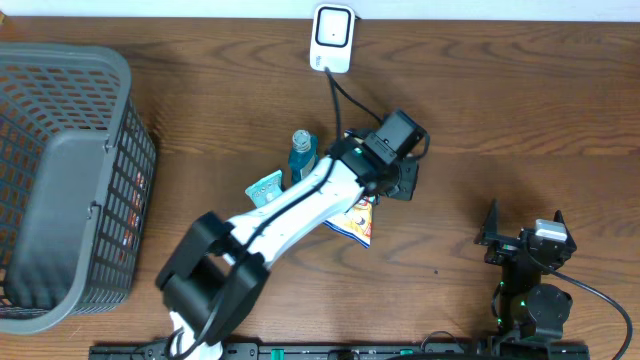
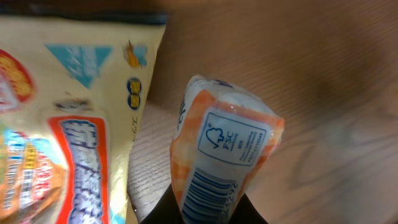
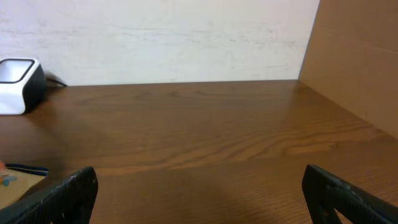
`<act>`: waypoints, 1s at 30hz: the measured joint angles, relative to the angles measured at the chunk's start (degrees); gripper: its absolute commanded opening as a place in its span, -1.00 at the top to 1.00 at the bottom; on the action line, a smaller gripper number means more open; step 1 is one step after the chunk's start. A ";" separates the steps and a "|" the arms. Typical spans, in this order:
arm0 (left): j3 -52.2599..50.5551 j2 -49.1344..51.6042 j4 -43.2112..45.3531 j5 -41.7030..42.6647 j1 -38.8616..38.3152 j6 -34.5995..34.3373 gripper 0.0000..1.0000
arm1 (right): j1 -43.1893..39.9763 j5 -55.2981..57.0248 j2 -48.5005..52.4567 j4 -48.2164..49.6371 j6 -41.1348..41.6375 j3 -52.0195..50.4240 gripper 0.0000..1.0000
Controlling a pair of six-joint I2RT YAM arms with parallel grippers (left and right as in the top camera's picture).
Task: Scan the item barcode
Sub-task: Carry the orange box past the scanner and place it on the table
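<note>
Orange packet (image 2: 224,155) above brown wood table (image 1: 520,120); white wall (image 3: 155,37) behind.

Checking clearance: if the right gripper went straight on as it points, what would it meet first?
The way looks free: the open right gripper faces bare table, then probably the white wall. The scanner sits well left of that line.

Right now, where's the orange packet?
In the left wrist view, the orange packet sits pinched in the left hand, right of the yellow snack bag.

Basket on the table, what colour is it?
The basket is grey, clearest in the overhead view.
</note>
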 measured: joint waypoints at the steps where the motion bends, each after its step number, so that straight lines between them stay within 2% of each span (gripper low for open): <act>1: 0.00 0.79 -0.02 -0.04 -0.24 -0.02 0.83 | 0.00 0.02 0.00 0.00 0.00 0.00 -0.99; 2: 0.00 1.53 -0.02 -0.07 -0.46 0.00 0.50 | 0.00 0.00 0.00 0.00 0.00 0.00 -0.98; 4: 0.00 2.62 -0.02 -0.24 -0.98 0.22 0.02 | 0.00 0.00 0.00 0.00 0.00 0.00 -0.99; 5: 0.00 2.91 -0.02 -0.28 -1.18 0.15 -0.30 | 0.00 0.00 0.00 0.02 0.00 0.00 -0.99; 9: 0.00 3.02 -0.07 -0.42 -1.73 -0.09 -0.84 | 0.00 0.00 0.00 0.02 0.00 0.00 -0.99; 10: 0.00 2.75 -0.31 -0.39 -1.73 0.13 -0.90 | 0.00 0.00 0.00 0.00 0.00 0.00 -0.99; 12: 0.04 1.33 -2.08 -0.48 -1.66 0.59 -0.98 | 0.00 0.00 0.00 0.00 0.00 0.00 -0.98; 16: 2.21 -5.01 -6.54 -1.57 -1.55 3.78 -0.99 | 0.00 0.00 -0.02 0.00 0.00 0.00 -0.98; 22: 7.82 -22.64 -12.81 -12.44 1.07 7.52 -0.96 | 0.00 0.00 0.00 0.00 0.00 0.00 -0.99; 25: 8.52 -31.58 -15.93 -19.65 5.66 8.11 -0.96 | 0.00 0.02 -0.02 0.00 0.00 0.00 -0.98; 30: 8.55 -42.21 -20.65 -28.13 21.33 8.31 -0.95 | 0.00 0.02 0.00 0.00 0.00 0.00 -0.98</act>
